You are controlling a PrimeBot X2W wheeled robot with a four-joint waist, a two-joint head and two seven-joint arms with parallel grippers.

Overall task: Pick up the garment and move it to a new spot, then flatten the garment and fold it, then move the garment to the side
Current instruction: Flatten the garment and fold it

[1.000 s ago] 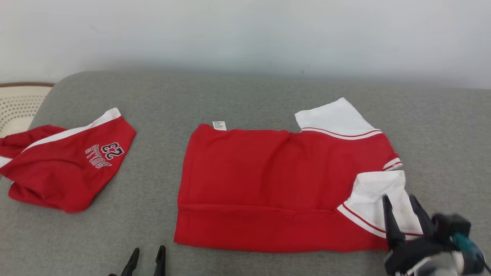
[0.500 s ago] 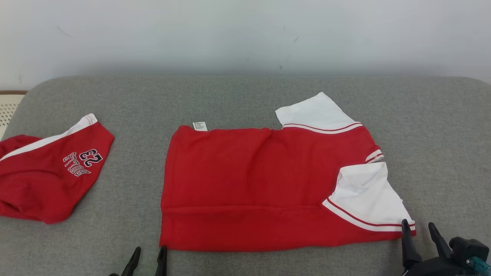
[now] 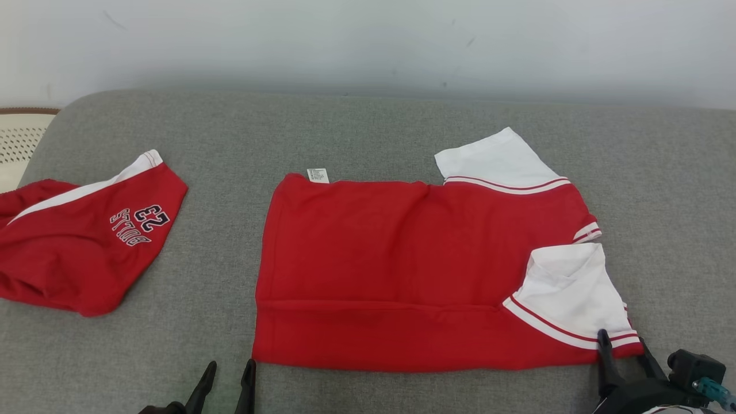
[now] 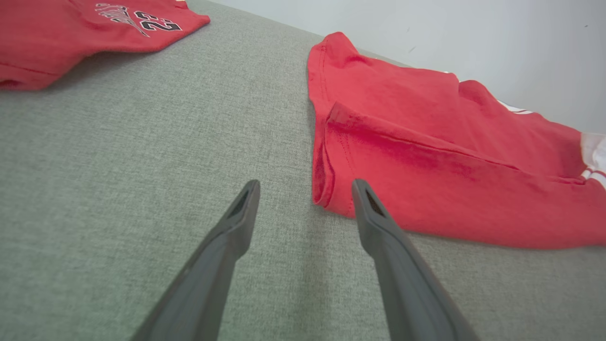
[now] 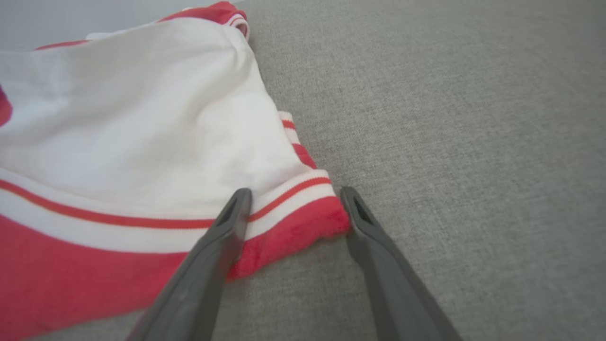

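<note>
The garment (image 3: pixel 402 270), a red T-shirt with white sleeves, lies spread on the grey cushion (image 3: pixel 368 132), its near long edge folded over. My left gripper (image 3: pixel 230 368) stands open just off the shirt's near left corner. In the left wrist view that corner of the garment (image 4: pixel 426 142) lies beside the right finger of the left gripper (image 4: pixel 307 185). My right gripper (image 3: pixel 622 344) is open at the near right corner. In the right wrist view the striped cuff corner of the garment (image 5: pixel 142 118) sits between the spread fingers of the right gripper (image 5: pixel 296 192).
A second red garment (image 3: pixel 86 247) printed with "23" lies crumpled at the cushion's left end and also appears in the left wrist view (image 4: pixel 71 33). A cream perforated basket (image 3: pixel 20 144) stands beyond the left edge. A pale wall runs behind.
My right gripper has drawn back from over the white sleeve to the shirt's near right corner, low on the cushion. The head view has shifted; the left gripper keeps its place.
</note>
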